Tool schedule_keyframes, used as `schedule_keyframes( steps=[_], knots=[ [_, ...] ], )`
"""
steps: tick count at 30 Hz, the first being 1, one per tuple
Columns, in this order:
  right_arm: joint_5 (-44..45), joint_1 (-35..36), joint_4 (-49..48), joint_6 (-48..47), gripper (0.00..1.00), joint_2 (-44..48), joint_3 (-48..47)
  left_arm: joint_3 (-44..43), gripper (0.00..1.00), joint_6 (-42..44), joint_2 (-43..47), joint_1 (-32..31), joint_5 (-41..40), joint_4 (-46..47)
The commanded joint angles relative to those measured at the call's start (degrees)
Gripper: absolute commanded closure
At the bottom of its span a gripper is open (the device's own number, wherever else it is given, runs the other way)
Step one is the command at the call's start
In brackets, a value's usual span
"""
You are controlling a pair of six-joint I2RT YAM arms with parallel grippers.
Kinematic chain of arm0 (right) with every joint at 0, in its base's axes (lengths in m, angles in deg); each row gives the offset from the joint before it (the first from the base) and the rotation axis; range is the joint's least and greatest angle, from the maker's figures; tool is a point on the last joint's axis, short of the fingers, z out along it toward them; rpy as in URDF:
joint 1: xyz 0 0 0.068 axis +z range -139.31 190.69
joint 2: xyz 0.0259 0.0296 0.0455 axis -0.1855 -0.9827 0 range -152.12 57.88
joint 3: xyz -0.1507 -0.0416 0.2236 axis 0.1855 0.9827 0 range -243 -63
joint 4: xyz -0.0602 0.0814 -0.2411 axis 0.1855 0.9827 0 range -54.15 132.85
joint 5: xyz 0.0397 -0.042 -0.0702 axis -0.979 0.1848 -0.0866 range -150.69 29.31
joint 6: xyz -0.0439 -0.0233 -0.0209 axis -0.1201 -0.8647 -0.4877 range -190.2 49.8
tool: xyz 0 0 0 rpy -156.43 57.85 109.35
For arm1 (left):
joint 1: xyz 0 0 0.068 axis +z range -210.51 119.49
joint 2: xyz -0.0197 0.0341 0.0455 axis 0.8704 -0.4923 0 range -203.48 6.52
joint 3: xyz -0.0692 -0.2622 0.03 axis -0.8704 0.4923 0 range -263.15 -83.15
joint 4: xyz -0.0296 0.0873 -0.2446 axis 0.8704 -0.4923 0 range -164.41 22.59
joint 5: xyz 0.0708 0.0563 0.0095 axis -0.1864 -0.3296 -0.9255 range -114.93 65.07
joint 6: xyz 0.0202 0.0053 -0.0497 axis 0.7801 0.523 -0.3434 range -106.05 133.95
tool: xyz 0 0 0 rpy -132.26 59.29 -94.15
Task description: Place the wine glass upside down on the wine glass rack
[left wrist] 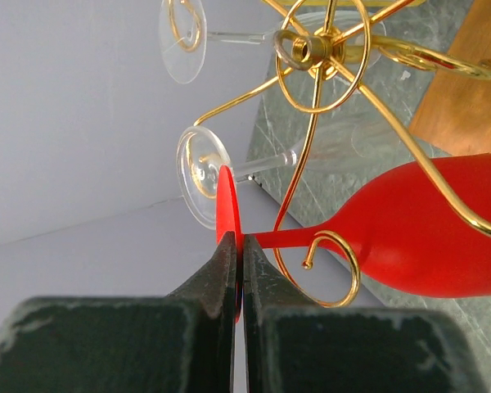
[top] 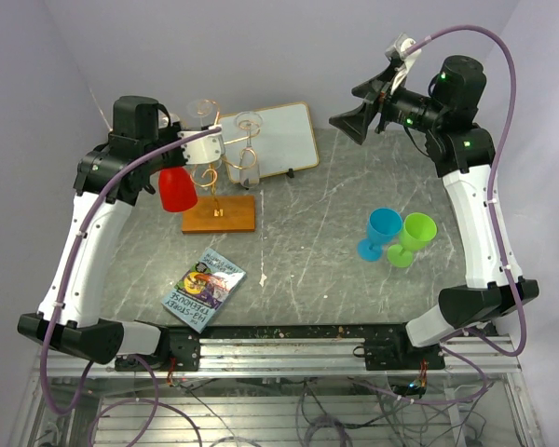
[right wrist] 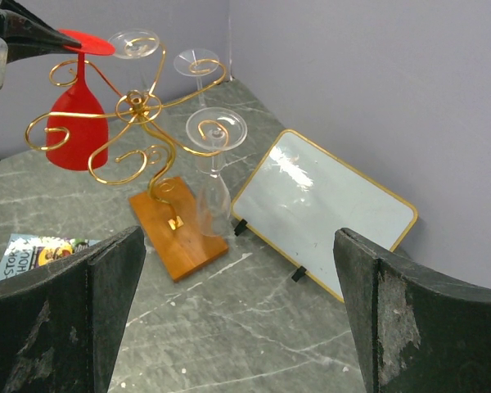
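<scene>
Left tool (left wrist: 231,239) clamps foot of inverted red stemmed wine glass (left wrist: 425,229) at gold wire rack (left wrist: 315,51); right tool (right wrist: 239,237) wide.

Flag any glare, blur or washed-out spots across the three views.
Top external: evenly lit, clear glasses faint against the wall. Left wrist: left gripper dark and soft up close, red wine glass crisp. Right wrist: glare streak on the white board, right gripper soft in front.

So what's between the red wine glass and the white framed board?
The wine glass rack, with a clear wine glass hanging upside down on it; clearest in the right wrist view.
</scene>
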Motion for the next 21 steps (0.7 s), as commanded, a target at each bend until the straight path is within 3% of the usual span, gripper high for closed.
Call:
schedule_keyframes(
  steps=[1,21],
  knots=[
    [-0.9,-0.6,-1.7,0.9,0.02,1.6,0.5,-0.3,0.93,1.5,2.3,-0.1,-2.7,-1.1],
    [-2.5,-1.9,-3.2,2.5,0.02,2.7,1.8,1.4,0.93,2.2,3.1,-0.1,-3.9,-1.3]
  ],
)
